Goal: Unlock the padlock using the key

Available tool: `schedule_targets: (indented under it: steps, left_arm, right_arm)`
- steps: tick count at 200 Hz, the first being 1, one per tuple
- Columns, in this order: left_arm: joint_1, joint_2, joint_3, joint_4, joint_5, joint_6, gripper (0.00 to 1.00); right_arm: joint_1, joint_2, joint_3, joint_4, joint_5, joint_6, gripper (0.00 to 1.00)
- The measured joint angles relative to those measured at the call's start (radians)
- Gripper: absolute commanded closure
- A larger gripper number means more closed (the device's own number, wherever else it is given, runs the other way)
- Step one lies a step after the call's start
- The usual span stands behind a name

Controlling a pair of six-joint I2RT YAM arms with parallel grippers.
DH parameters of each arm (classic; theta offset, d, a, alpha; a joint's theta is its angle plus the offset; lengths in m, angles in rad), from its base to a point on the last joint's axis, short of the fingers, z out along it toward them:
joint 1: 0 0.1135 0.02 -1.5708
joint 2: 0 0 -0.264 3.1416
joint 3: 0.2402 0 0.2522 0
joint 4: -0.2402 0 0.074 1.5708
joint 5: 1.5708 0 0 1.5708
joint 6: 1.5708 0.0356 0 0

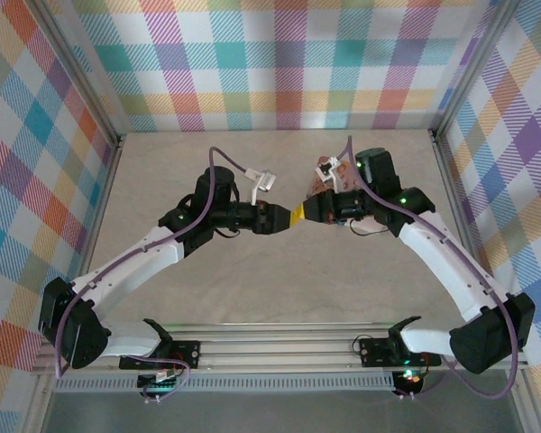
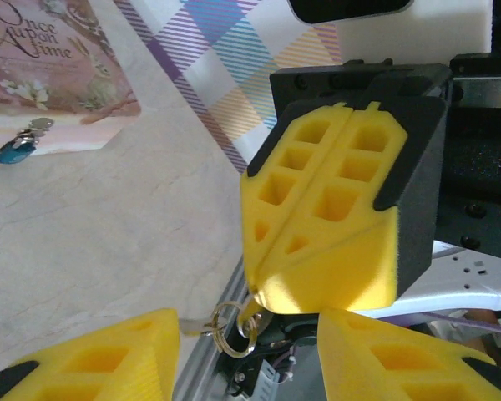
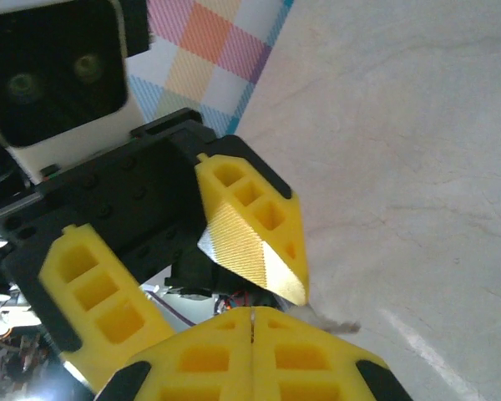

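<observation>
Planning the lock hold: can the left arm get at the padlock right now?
Probably yes. The left gripper is open, and the padlock lies exposed at the pink box edge, bare table between. The right gripper, shut on the key, sits close beside that path.

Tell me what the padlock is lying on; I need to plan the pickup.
The padlock lies on the pink box, at its pale lower edge by the rabbit picture. The print directly beneath the padlock is covered, so it cannot be seen.
</observation>
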Motion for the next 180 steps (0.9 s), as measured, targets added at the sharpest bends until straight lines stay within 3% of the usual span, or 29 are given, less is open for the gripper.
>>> schedule_targets:
  steps: [29,72,107,126,156,180]
  left_arm:
    - [0.0,0.0,-0.001,0.061,0.04,-0.03,0.69]
    - [0.006,0.0,-0.015,0.126,0.079,-0.077,0.96]
    - [0.006,0.0,-0.043,0.185,0.085,-0.095,0.92]
    - [0.006,0.0,-0.05,0.198,0.089,-0.107,1.0]
    - [0.009,0.002,-0.052,0.21,0.1,-0.109,1.0]
    - [0.011,0.002,-0.052,0.203,0.1,-0.095,1.0]
  right_arm:
    - [-0.011,-0.013,0.0,0.001,-0.04,0.0,1.0]
    - [-0.024,-0.021,-0.004,0.016,-0.077,0.011,1.0]
    - [-0.027,-0.027,-0.012,0.027,-0.079,0.036,1.0]
    - [-0.027,-0.029,-0.018,0.037,-0.079,0.049,1.0]
    - [-0.028,-0.031,-0.021,0.047,-0.079,0.072,1.0]
    - [-0.027,-0.032,-0.019,0.042,-0.067,0.098,0.83]
